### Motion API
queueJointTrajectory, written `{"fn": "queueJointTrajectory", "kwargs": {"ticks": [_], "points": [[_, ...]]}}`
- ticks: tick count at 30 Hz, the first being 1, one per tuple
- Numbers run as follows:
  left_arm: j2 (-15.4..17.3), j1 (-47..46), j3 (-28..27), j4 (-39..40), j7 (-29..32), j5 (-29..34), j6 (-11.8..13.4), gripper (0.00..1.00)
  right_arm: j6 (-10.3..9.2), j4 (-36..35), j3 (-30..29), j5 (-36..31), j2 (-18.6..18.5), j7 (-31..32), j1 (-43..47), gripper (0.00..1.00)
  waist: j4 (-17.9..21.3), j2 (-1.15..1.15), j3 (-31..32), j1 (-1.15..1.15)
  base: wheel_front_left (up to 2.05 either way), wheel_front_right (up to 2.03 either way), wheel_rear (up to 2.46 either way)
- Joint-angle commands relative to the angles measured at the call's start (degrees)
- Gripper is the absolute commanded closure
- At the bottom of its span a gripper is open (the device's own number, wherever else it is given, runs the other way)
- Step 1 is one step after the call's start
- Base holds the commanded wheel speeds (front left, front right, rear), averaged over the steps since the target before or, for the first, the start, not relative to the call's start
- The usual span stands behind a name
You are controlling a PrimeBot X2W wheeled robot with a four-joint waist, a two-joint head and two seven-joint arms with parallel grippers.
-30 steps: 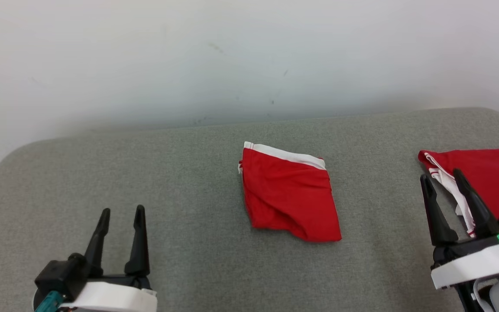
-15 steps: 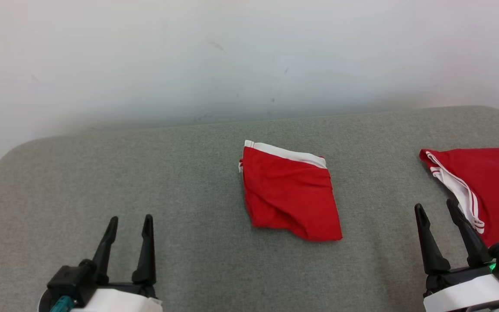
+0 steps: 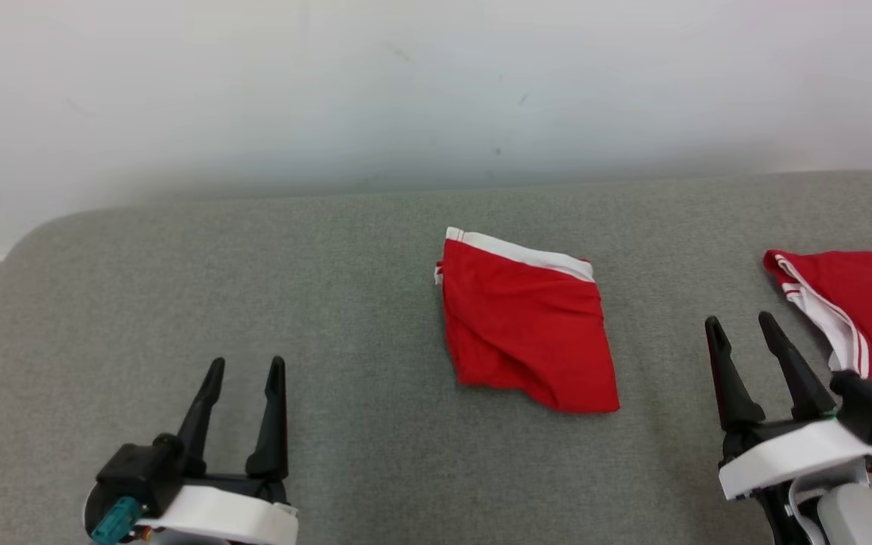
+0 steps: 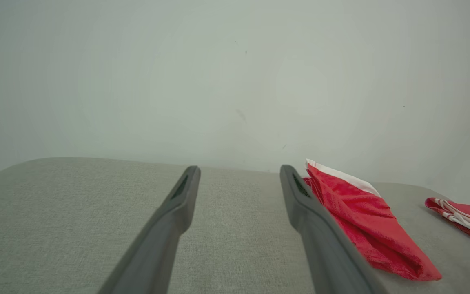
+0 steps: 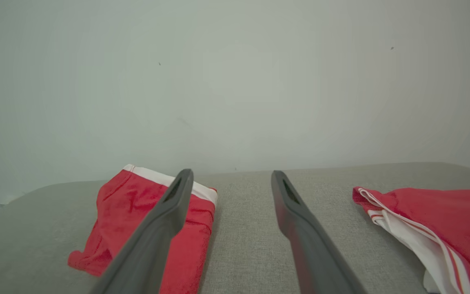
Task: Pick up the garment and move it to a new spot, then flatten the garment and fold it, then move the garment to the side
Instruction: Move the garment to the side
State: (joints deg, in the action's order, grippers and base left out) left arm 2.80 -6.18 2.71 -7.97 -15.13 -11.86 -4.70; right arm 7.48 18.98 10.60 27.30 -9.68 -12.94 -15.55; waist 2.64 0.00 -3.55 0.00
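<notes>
A folded red garment with a white waistband lies flat in the middle of the grey padded surface. It also shows in the left wrist view and the right wrist view. My left gripper stands open at the lower left, well apart from the garment, with nothing between its fingers. My right gripper is open and empty at the lower right, between the folded garment and a second red garment.
The second red garment, with white stripes, lies loosely at the right edge of the surface. A pale wall rises right behind the surface. The surface's corner rounds off at the far left.
My right gripper has drawn back off the striped garment's edge, staying open. The left gripper has pulled back slightly. The head view has shifted a little; both garments lie as before.
</notes>
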Motion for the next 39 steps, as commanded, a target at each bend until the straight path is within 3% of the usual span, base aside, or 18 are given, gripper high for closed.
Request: {"fn": "queueJointTrajectory", "kwargs": {"ticks": [1, 15, 23, 27, 28, 30, 31, 39], "points": [[0.25, -0.90, 0.17, 0.12, 0.04, -0.46, -0.19, 0.00, -0.01, 1.17, 0.56, 0.36, -0.21, 0.88, -2.33, 0.00, -1.51, 0.00, -1.59, 0.00, 0.00, 0.00, 0.00], [0.24, -5.56, 2.88, -0.45, 0.03, -2.59, -0.28, 0.00, -0.01, 21.62, 2.80, 10.23, -0.96, 20.48, -24.43, 0.00, -9.50, 0.00, -9.14, 0.00, 0.00, 0.00, 0.00], [0.22, -6.04, 3.72, -0.92, 0.04, -3.39, 0.16, 0.00, -0.01, 35.40, 3.26, 13.31, 0.74, 35.33, -28.24, 0.00, -12.81, 0.00, -9.70, 0.00, 0.00, 0.00, 0.00], [0.22, -5.76, 3.75, -1.03, 0.04, -3.54, 0.37, 0.00, -0.01, 38.32, 4.30, 13.71, 1.55, 38.75, -28.01, 0.00, -13.36, 0.00, -9.54, 0.00, 0.00, 0.00, 0.00], [0.23, -5.72, 3.74, -1.07, 0.04, -3.58, 0.44, 0.00, -0.01, 38.50, 4.51, 13.79, 1.58, 38.79, -28.10, 0.23, -13.41, 0.00, -9.47, 0.00, 0.00, 0.00, 0.00], [0.22, -5.66, 3.68, -1.16, 0.04, -3.62, 0.57, 0.00, -0.01, 38.42, 4.70, 13.81, 1.29, 37.55, -28.49, 0.87, -13.40, 0.00, -9.28, 0.00, 0.00, 0.00, 0.00], [0.23, -5.59, 3.59, -1.17, 0.04, -3.59, 0.52, 0.00, -0.01, 38.24, 4.87, 13.67, 1.14, 36.85, -28.71, 1.00, -13.28, 0.00, -9.11, 0.00, 0.00, 0.00, 0.00], [0.24, -4.37, 2.95, -1.42, 0.04, -1.94, 0.01, 0.00, -0.01, 36.44, 6.34, 14.50, 0.61, 30.46, -29.77, 1.00, -9.72, 0.00, -6.42, 0.00, 0.00, 0.00, 0.00]]}}
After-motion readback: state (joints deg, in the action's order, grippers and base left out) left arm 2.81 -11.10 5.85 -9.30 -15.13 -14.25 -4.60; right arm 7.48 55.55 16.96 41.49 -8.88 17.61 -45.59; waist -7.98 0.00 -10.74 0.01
